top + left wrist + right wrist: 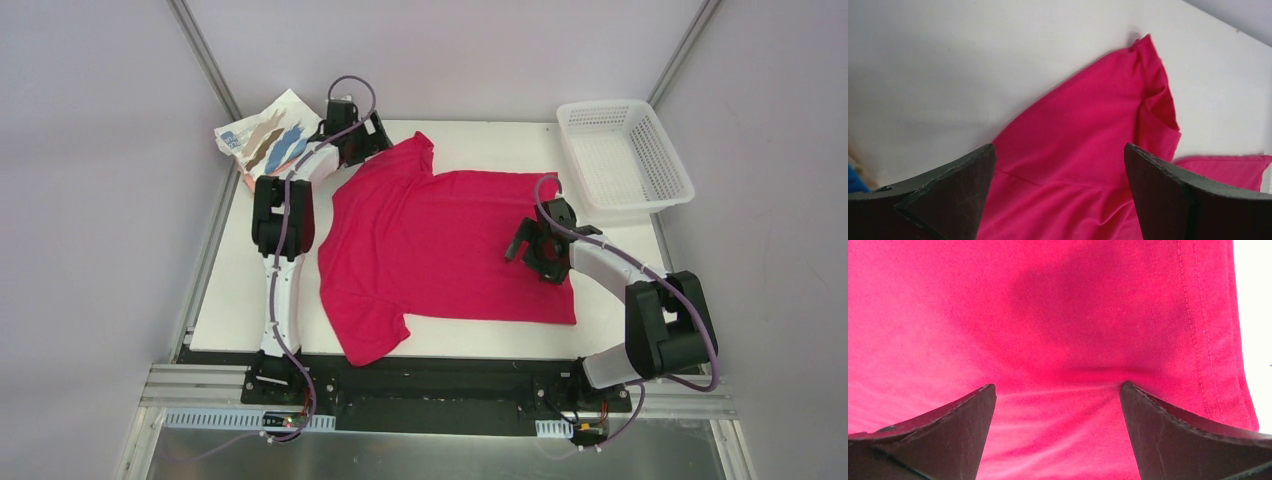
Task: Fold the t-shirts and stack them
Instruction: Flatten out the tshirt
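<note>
The left arm (300,170) hides part of the streaked white t-shirt (262,135).

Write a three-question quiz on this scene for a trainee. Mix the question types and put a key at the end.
1. True or false: the crimson-pink t-shirt lies spread open, not yet folded.
2. In the top view, where does the white mesh basket sit? A) far right B) near left C) on top of the shirt
3. Fill in: the left gripper and the right gripper both have their jaws ____.

Key: 1 true; 2 A; 3 open.
</note>
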`<state>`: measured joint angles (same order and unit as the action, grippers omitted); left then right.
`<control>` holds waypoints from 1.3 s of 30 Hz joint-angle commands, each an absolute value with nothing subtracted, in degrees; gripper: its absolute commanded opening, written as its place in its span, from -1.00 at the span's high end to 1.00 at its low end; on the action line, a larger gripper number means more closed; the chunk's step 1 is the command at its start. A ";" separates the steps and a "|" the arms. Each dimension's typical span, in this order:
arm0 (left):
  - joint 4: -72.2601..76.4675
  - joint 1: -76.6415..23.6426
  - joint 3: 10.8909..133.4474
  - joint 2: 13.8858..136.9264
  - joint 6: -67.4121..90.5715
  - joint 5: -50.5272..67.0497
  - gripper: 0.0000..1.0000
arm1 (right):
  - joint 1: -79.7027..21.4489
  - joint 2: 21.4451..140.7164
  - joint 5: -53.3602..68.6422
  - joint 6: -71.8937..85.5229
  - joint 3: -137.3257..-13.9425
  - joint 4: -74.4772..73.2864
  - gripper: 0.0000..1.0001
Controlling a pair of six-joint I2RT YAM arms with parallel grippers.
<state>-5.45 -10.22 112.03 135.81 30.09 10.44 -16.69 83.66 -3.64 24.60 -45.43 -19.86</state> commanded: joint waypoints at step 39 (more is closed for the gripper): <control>-16.02 -5.71 118.90 135.92 26.92 3.72 -0.98 | -16.10 84.06 -3.82 25.98 -49.74 -22.01 -0.99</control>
